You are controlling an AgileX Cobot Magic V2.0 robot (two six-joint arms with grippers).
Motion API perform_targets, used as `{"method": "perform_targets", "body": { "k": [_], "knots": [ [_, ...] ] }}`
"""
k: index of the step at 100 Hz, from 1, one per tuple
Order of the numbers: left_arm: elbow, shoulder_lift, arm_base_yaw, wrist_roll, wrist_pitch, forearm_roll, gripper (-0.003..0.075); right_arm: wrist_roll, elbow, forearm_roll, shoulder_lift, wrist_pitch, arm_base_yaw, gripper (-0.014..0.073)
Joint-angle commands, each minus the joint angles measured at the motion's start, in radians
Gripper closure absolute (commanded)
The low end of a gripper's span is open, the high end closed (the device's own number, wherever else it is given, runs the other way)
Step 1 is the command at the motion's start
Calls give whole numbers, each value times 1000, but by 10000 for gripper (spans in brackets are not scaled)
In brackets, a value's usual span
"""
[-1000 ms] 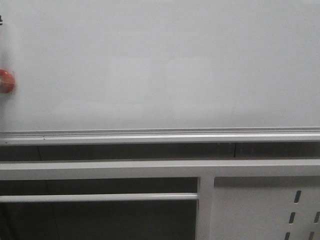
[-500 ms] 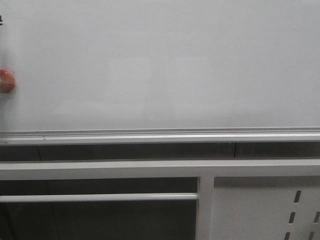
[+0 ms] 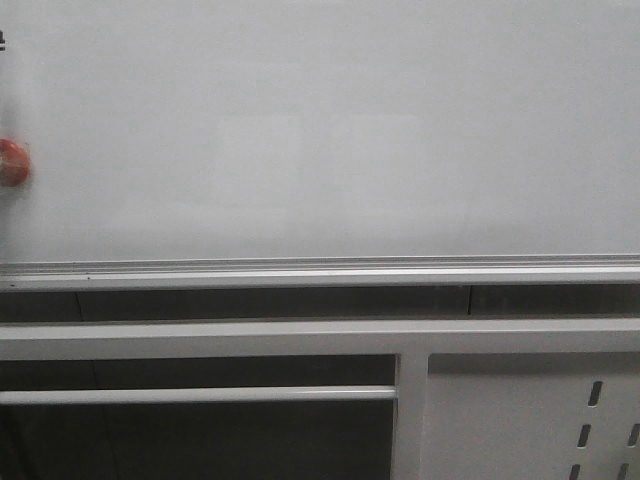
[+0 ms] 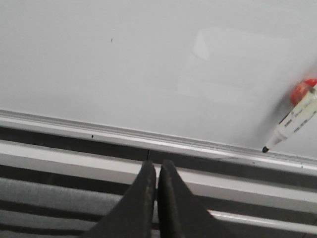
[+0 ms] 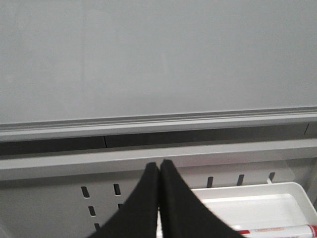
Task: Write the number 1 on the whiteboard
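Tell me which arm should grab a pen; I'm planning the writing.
Left, probably: its wrist view shows an uncapped marker against the whiteboard, and the left gripper is shut, empty.

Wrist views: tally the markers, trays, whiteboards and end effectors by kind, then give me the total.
Markers: 2, the board marker tip down against the board, and the tray marker
Trays: 1, the white tray
Whiteboards: 1, the whiteboard
End effectors: 2, the left end effector and the right end effector, both shut and empty
Total: 6
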Motion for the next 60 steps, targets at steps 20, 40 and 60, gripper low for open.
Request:
{"method": "perform_targets", "body": {
  "k": [20, 40, 60],
  "knots": [
    [23, -26, -1, -6, -194, -135, 738, -9, 27, 216, -18, -402, -6, 645],
    [23, -26, -1, -6, -232, -270, 738, -9, 27, 216, -18, -656, -6, 645],
    [23, -26, -1, -6, -238, -272, 738, -9, 27, 216, -18, -671, -6, 645]
  ]
}}
